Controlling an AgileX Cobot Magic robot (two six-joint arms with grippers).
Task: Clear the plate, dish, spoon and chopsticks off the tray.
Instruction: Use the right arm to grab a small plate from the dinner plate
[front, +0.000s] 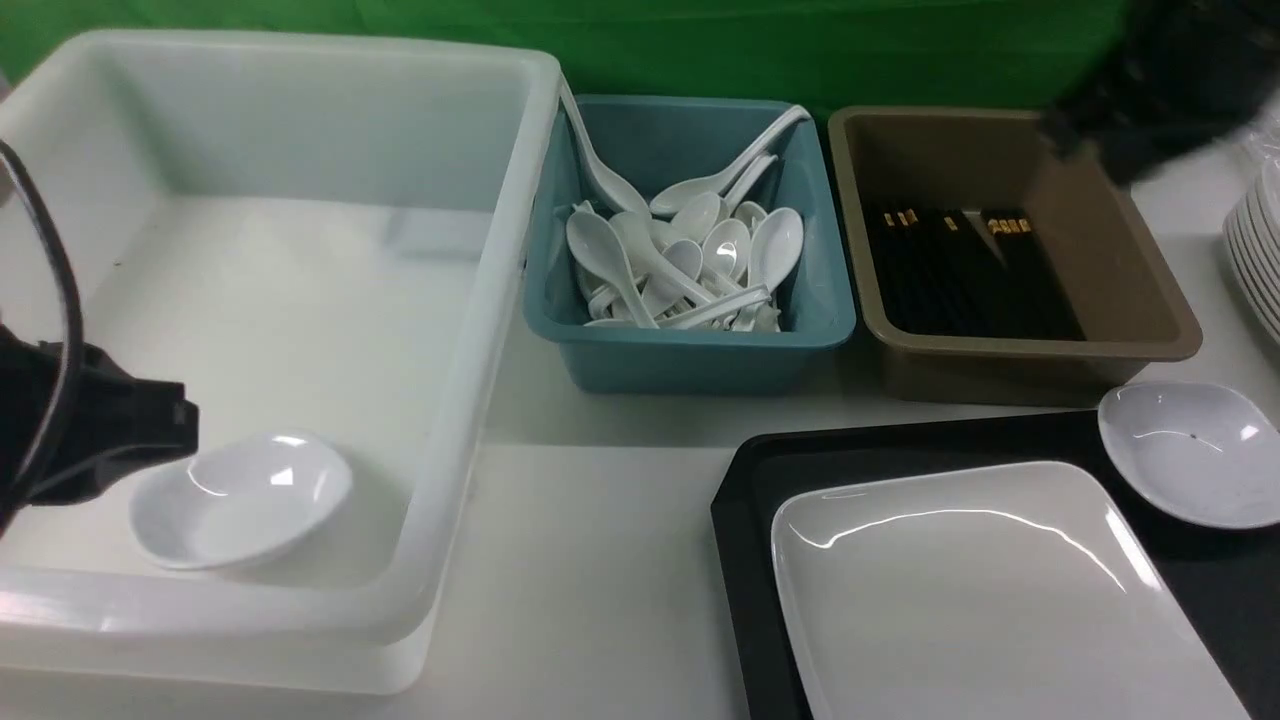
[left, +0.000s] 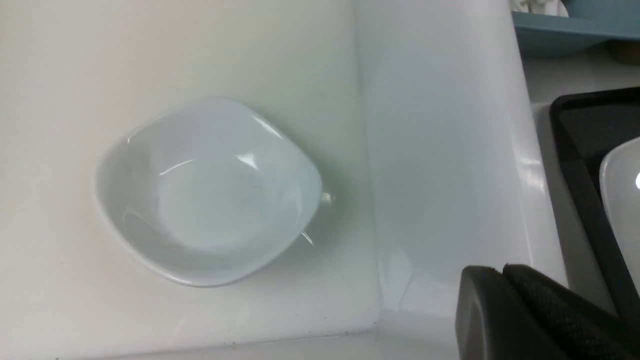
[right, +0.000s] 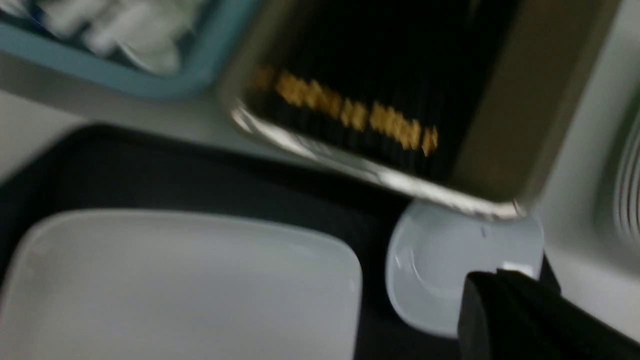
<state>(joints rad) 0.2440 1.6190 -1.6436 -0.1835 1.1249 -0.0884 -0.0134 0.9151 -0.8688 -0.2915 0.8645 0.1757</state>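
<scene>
The black tray (front: 745, 480) lies at the front right. It carries the large white plate (front: 1000, 590) and, at its far right corner, a small white dish (front: 1190, 450). In the right wrist view the plate (right: 180, 285) and dish (right: 440, 265) show under my right gripper (right: 495, 274), which is shut and empty. In the front view that gripper (front: 1062, 135) is a dark blur over the brown bin's far corner. My left gripper (left: 502, 270) is shut and empty, above the white tub, near the small dish in it. Neither the spoon nor the chopsticks show on the visible part of the tray.
A big white tub (front: 480, 350) on the left holds one small white dish (front: 240, 500). A blue bin (front: 690, 350) holds several white spoons. A brown bin (front: 1130, 270) holds several black chopsticks (front: 960, 280). Round white plates (front: 1260, 255) are stacked at the far right.
</scene>
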